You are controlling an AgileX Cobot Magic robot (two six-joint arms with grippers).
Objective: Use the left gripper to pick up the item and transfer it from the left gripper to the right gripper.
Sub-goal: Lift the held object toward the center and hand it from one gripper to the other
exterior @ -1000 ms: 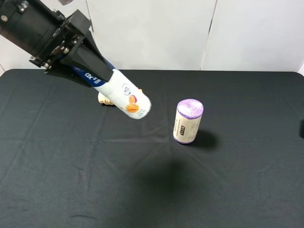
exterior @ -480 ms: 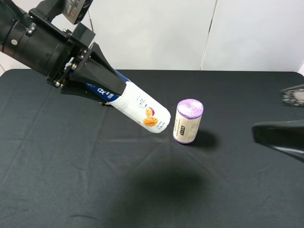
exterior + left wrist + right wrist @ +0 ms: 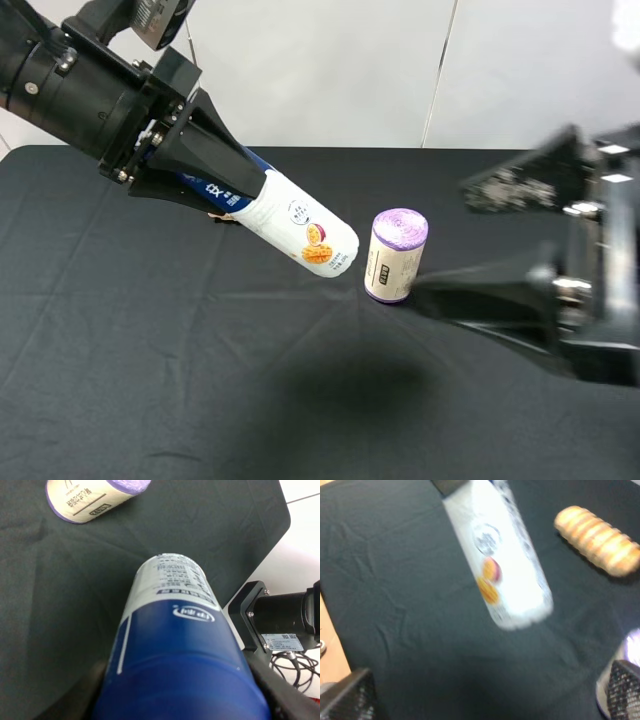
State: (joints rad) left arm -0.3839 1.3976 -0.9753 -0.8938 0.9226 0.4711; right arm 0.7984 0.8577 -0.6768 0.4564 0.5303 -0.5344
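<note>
Well, the bottle (image 3: 290, 225) is up in the air over the left half of the table (image 3: 150, 380), clear of the black cloth. It lies at a slant, with its blue-labelled upper end high and to the left and its white base low and to the right. The small orange picture near the base faces the high camera. Its cap end is buried in the left gripper (image 3: 235, 185), so I cannot see the cap itself. That gripper is clamped tight around the blue part of the bottle, with a black finger on either side, and its arm reaches in from the far left corner.

Just right of the bottle's base, a purple-topped roll (image 3: 397, 255) stands upright on the cloth near the middle of the table. A ridged tan bread log (image 3: 597, 540) lies on the cloth behind the bottle, and from the high view only a sliver of it shows.

Over on the right, the right gripper (image 3: 445, 238) points left toward the roll and the bottle. It looks blurred. Its two fingers are spread wide with nothing between them. The lower fingertip sits close to the roll, though I cannot tell whether they touch. A soft shadow lies on the cloth nearer the front.
</note>
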